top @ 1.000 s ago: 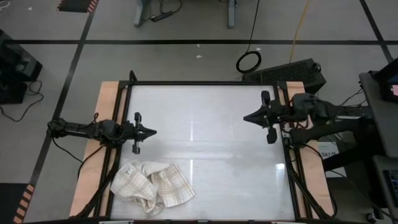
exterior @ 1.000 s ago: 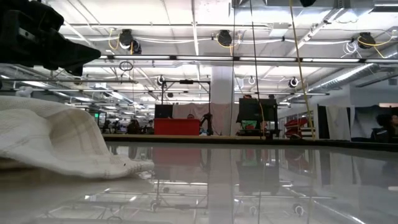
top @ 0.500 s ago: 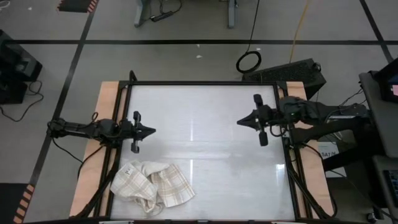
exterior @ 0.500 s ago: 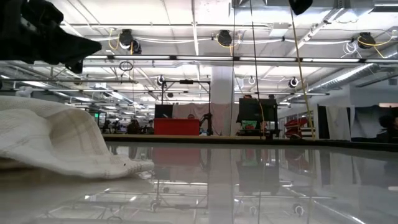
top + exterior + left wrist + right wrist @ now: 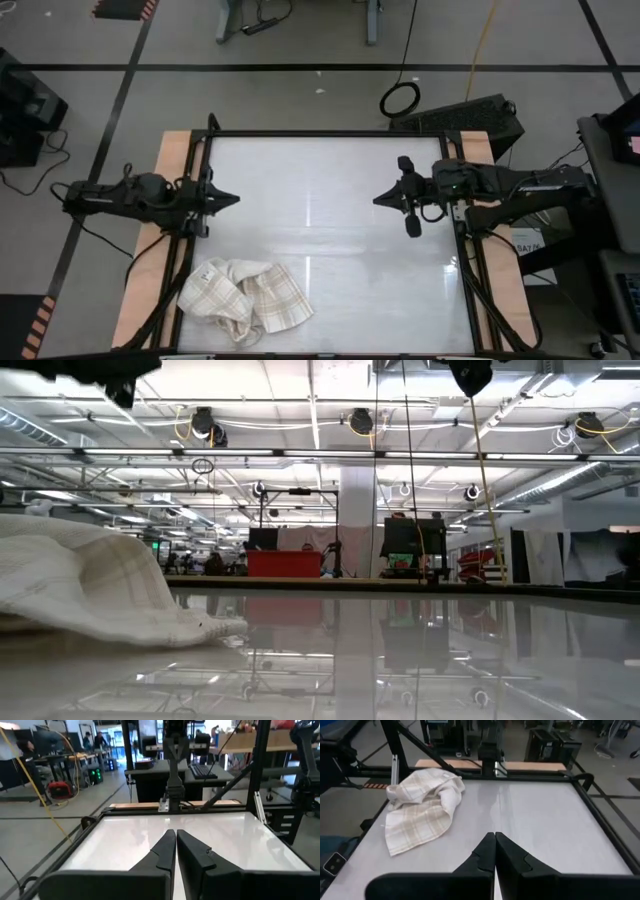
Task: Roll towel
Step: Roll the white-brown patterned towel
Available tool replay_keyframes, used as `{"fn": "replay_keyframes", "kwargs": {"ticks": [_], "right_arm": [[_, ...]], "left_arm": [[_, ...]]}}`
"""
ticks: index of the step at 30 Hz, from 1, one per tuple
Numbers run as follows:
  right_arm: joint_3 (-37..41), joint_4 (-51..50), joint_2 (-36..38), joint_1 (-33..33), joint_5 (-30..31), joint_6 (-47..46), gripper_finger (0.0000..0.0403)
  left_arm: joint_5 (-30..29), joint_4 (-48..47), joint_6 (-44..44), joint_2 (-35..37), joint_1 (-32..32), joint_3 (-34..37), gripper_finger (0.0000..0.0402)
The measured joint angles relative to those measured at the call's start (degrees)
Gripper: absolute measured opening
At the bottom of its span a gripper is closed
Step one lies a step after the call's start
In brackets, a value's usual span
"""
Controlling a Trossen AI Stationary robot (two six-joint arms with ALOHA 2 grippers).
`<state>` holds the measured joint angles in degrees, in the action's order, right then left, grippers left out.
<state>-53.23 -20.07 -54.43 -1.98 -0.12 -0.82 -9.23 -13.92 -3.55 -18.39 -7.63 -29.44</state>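
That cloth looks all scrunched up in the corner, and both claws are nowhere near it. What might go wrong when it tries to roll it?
1. The towel lies crumpled in folds, not flat, so a roll started now would likely come out lumpy.
2. It sits near the table's front left corner; tugging it could drag it over the edge.
3. The left gripper and right gripper are both shut and away from it, so each must open before grasping.

In the low view the towel ran off the left edge, and both arms were cut off at the top, showing only dark bits
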Motion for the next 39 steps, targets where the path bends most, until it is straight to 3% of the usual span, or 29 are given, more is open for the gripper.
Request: {"fn": "replay_keyframes", "kwargs": {"ticks": [10, 15, 18, 21, 30, 35, 39], "right_arm": [[0.02, -0.04, -6.41, 0.00, -0.01, -1.60, 0.0000], [0.04, 0.06, -10.41, -0.02, -0.01, -3.27, 0.0000], [0.04, 0.06, -12.87, -0.19, 0.00, -3.48, 0.0000], [0.04, 0.47, -15.25, -0.63, 0.02, -3.54, 0.0000], [0.04, 11.78, -23.33, -3.92, 0.02, -8.84, 0.0000], [-0.90, 23.03, -33.39, -7.27, -1.29, -13.40, 0.0006], [-4.27, 28.02, -42.44, -10.11, 2.60, -15.37, 0.0035]], "left_arm": [[-4.01, -11.92, -3.20, -19.67, 0.01, -24.32, 0.0025], [3.22, -18.29, -2.83, -27.33, -0.07, -31.02, 0.0025], [8.60, -19.42, 0.82, -30.36, -0.88, -31.64, 0.0025], [10.02, -20.59, 6.13, -32.73, -2.44, -31.70, 0.0025], [8.24, -22.34, 15.46, -39.98, -9.81, -28.19, 0.0025], [5.87, -22.95, 19.83, -44.04, -13.17, -27.70, 0.0025], [5.70, -26.46, 24.40, -46.12, -14.41, -27.67, 0.0025]]}}
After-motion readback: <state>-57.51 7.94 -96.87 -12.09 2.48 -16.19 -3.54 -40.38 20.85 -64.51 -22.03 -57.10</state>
